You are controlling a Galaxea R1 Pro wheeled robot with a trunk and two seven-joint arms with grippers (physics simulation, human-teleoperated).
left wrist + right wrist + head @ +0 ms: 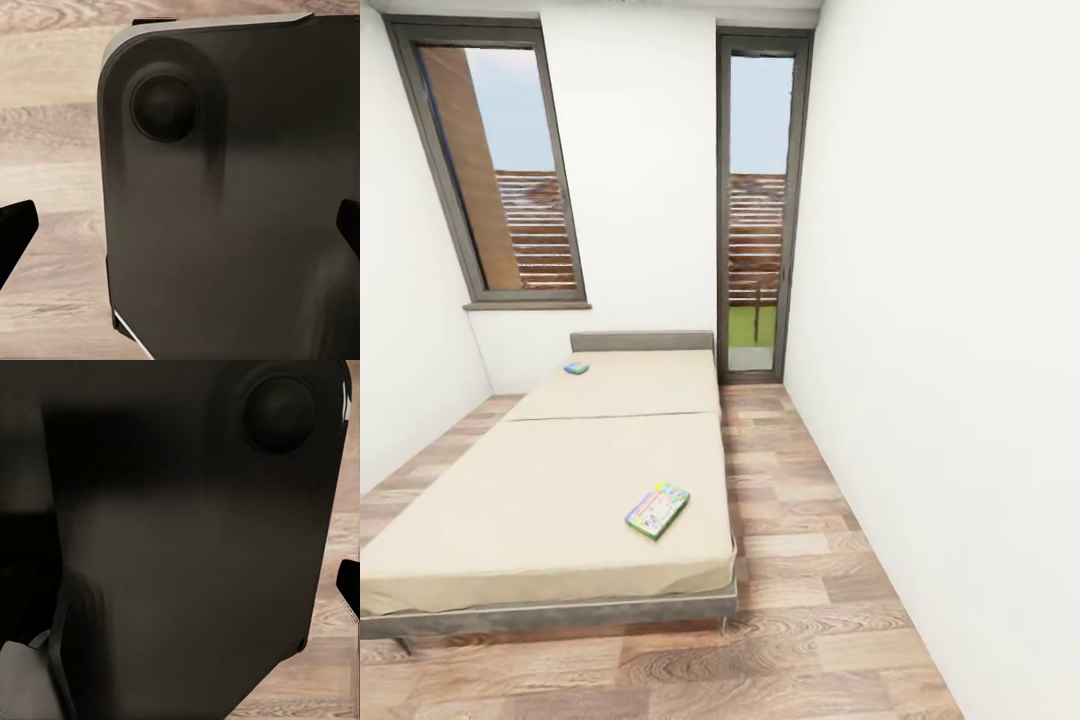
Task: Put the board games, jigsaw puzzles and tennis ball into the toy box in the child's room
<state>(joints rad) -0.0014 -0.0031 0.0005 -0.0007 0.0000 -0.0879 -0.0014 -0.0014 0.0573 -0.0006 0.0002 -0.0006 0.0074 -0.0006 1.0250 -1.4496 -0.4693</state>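
Room: you are facing the bed (560, 490) on the plank floor (800, 560), white walls, two windows (760, 200).
Bed: two board games lying on it, one (657, 510) near its foot, one (576, 368) by the headboard.
Left tool (180, 225): fingertips spread wide, holding nothing.
Right tool: you cannot tell.

- The bed (540, 500) has a matt beige cloth mattress on a dull grey frame.
- The floor (810, 600) beside the bed is wood plank with a visible grain.
- The board game (657, 510) on the bed has a printed lid.
- The robot body panel (240, 225) looks like smooth, matt dark plastic.
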